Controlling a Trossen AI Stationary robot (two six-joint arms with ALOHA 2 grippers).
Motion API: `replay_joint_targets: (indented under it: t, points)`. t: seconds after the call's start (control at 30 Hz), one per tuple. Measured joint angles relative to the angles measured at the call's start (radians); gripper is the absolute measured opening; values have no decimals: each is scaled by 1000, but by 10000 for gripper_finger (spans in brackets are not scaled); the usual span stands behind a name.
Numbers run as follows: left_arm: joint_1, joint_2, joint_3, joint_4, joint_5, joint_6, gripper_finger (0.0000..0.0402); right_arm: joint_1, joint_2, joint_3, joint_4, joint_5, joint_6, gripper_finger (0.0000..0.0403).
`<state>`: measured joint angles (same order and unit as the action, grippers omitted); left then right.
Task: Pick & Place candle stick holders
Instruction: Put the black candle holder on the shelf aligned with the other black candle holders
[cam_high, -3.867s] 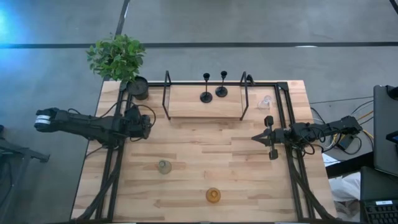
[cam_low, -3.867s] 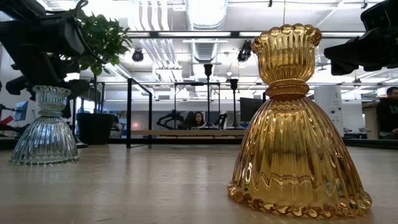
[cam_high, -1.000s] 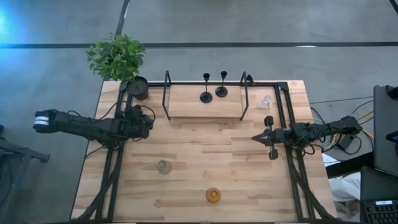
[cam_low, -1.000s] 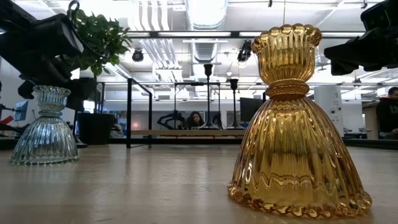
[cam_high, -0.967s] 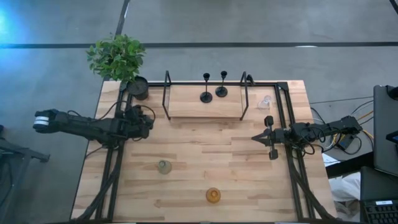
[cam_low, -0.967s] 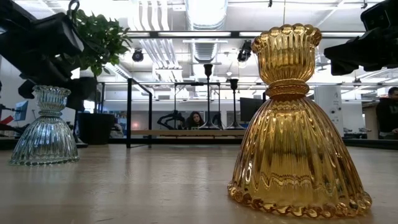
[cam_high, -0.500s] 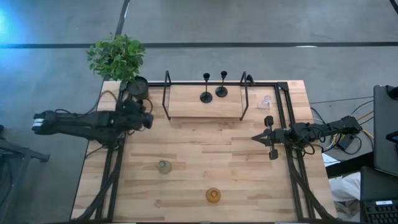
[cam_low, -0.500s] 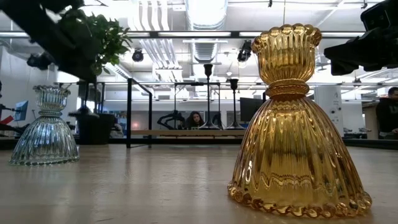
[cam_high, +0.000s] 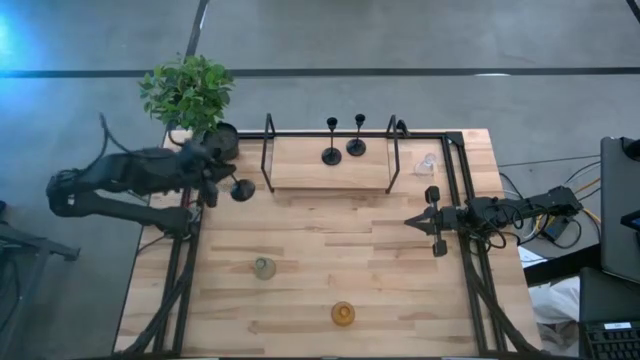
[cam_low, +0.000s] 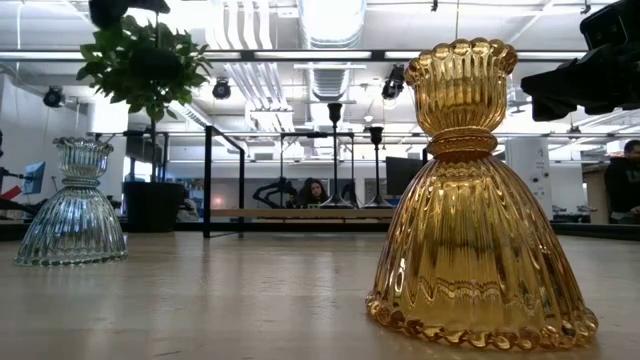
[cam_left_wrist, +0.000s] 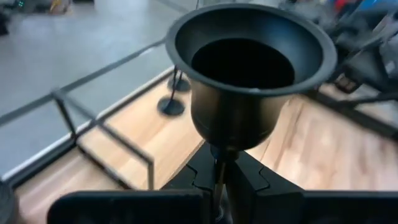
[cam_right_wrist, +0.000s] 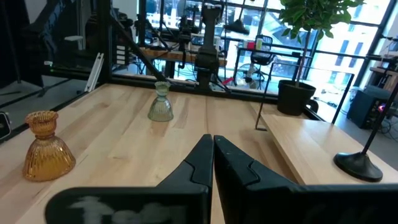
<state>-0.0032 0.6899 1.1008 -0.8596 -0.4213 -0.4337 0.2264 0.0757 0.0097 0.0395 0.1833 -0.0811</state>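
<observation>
Left arm has swung up and away since half a second ago; its left tool (cam_high: 228, 186) now sits at the upper left of the high view, clamped tight on the thin stem of a black candle holder (cam_high: 241, 188), lifted off the bench (cam_high: 320, 270) just left of the rack (cam_high: 330, 165). Left wrist view: the holder's cup fills the frame, stem pinched between the fingers (cam_left_wrist: 205, 177).

Two more black holders (cam_high: 343, 141) stand on the rack's wooden shelf, upper centre. Clear glass holder (cam_high: 427, 162) just right of the rack. Grey-green glass holder (cam_high: 264, 267) left of centre on the bench, amber glass holder (cam_high: 343, 313) lower centre, well apart.

Right tool (cam_high: 410, 221) parked at the right edge, mid-height, fingers fully together, nothing in them.

Potted plant (cam_high: 190, 95) at the bench's upper left corner.
</observation>
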Motion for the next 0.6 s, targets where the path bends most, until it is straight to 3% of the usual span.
replay_joint_targets:
  t: [0.27,0.4,0.6]
  points:
    - [-48,268,130,215,-50,67,20,0,0,0,0,0,0,8]
    - [-67,450,201,372,-120,61,20,0,0,0,0,0,0,8]
    - [-77,686,349,415,-264,45,20,0,3,0,0,0,1,8]
